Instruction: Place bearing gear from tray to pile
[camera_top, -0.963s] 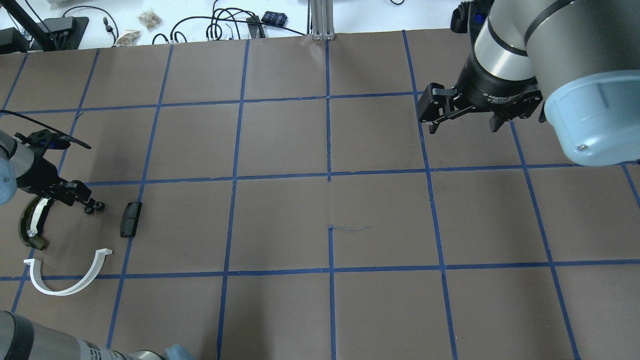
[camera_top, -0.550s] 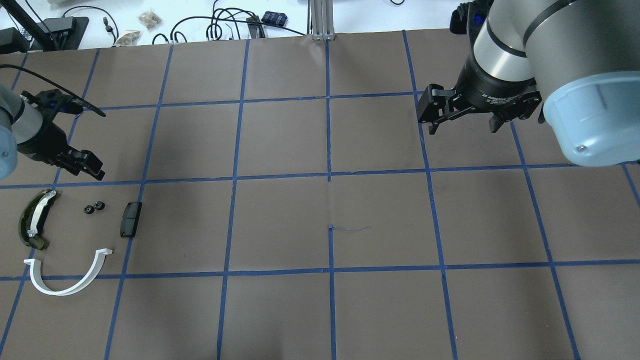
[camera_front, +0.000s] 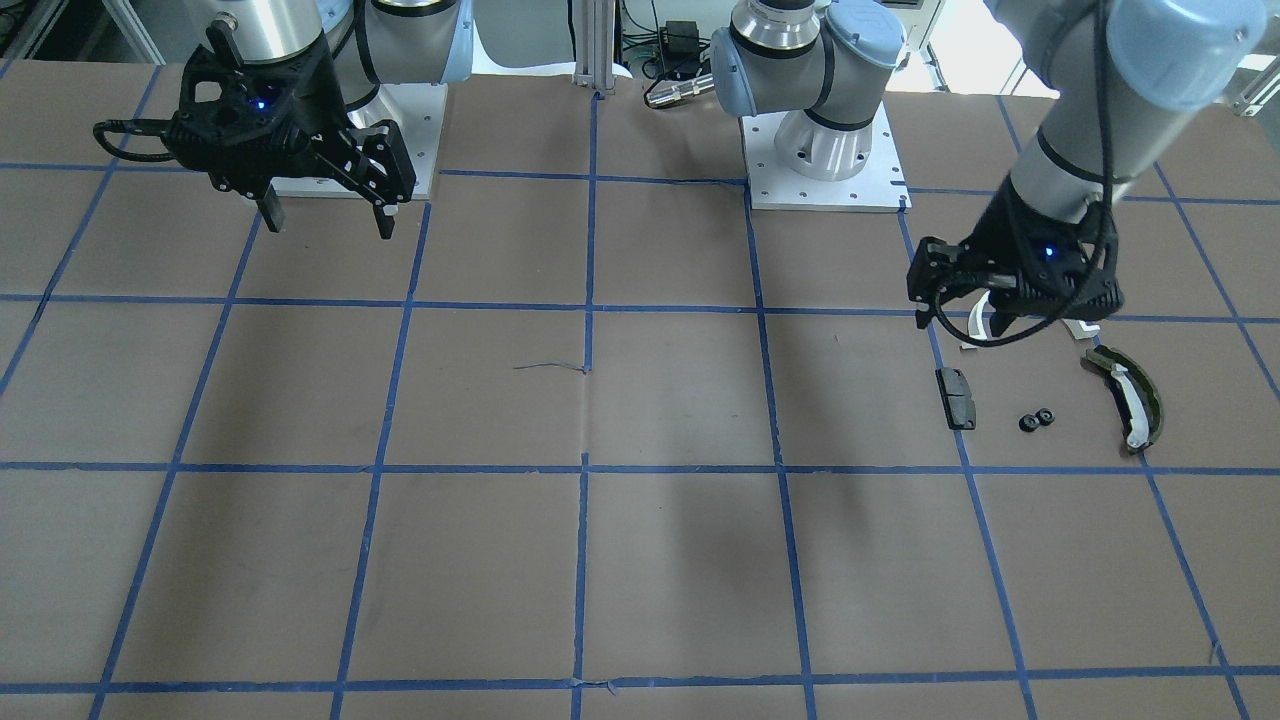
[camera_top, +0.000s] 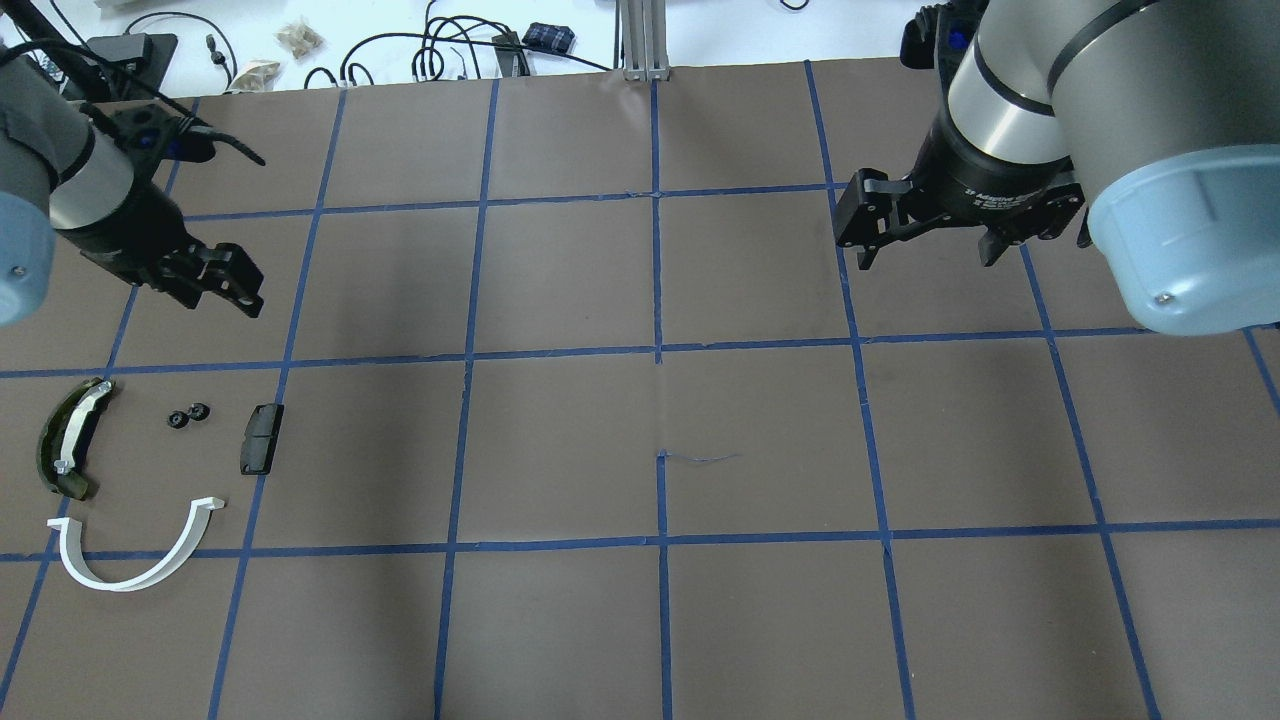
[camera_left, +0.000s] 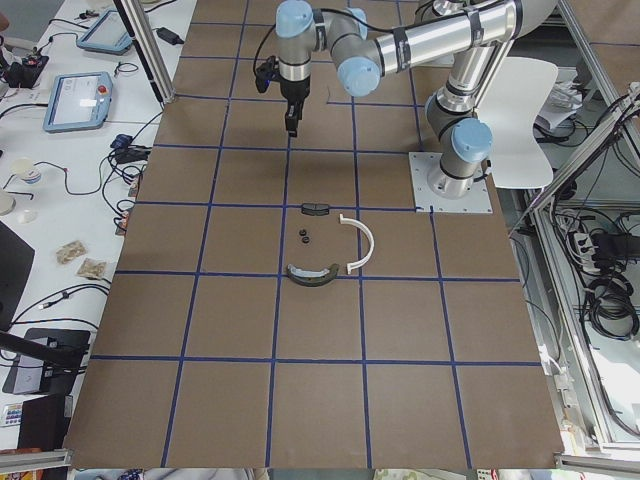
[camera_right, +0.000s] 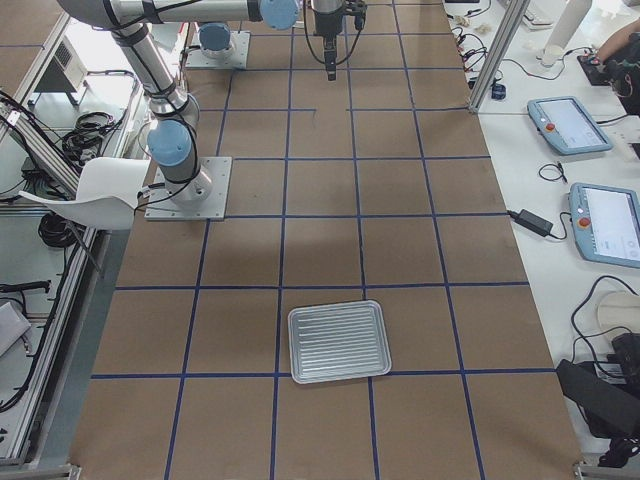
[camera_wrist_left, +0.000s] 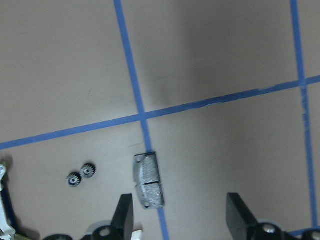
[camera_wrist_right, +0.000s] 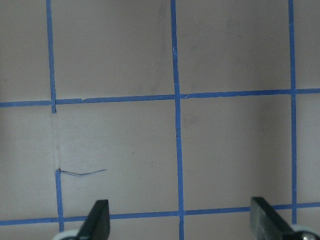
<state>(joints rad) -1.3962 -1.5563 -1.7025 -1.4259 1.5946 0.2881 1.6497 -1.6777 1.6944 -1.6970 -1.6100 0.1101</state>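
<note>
Left fingers (camera_wrist_left: 124, 216) spread wide, above bearing gear (camera_wrist_left: 80, 175), block (camera_wrist_left: 148, 180) on tape (camera_wrist_left: 131, 75)

Definitely a robotics lab, not a home or a shop. Got one big table (camera_top: 560, 290) papered in brown and taped off into a blue grid, with a pair of grey-and-blue robot arms (camera_front: 820, 60) bolted down on white base plates (camera_front: 880, 195) along one edge. Can spot teach pendants (camera_right: 570, 125) lying on the white side bench (camera_right: 560, 290), plus loose cables (camera_top: 450, 50), a black power brick (camera_top: 125, 50) and little bags of parts (camera_top: 300, 38) past the far end. Fenced in with aluminium extrusion posts (camera_top: 640, 40). Also a white chair (camera_right: 105, 190) parked behind the bases and tangles of cord (camera_left: 600, 290) down on the floor.
</note>
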